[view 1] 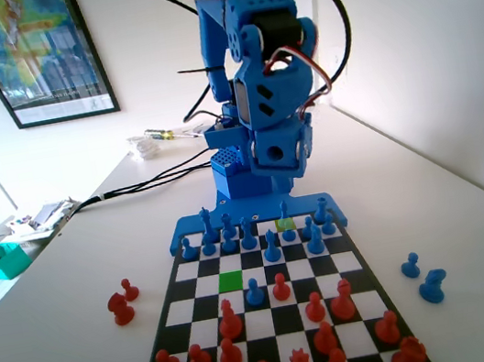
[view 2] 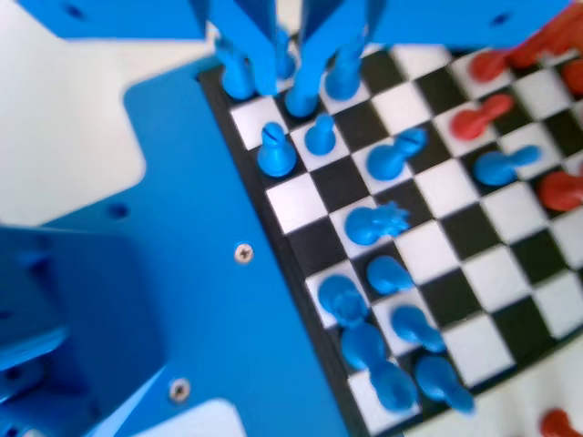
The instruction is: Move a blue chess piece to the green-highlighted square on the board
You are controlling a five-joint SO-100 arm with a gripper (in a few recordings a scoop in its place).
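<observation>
Our jaws (view 2: 290,68) hang with just a narrow gap, nothing gripped, tips right over the blue back-row pieces. A blue chess piece (view 2: 320,135) sits just below them on the board (view 2: 428,232). Out past the blue pawns, the green-highlighted square (view 1: 231,280) is unoccupied, red pawns beyond.

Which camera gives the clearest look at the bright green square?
The fixed view: the green square lies in plain sight on the board, with no piece on it and a blue pawn just right of it. In the blurred wrist view I cannot make out any green.
</observation>
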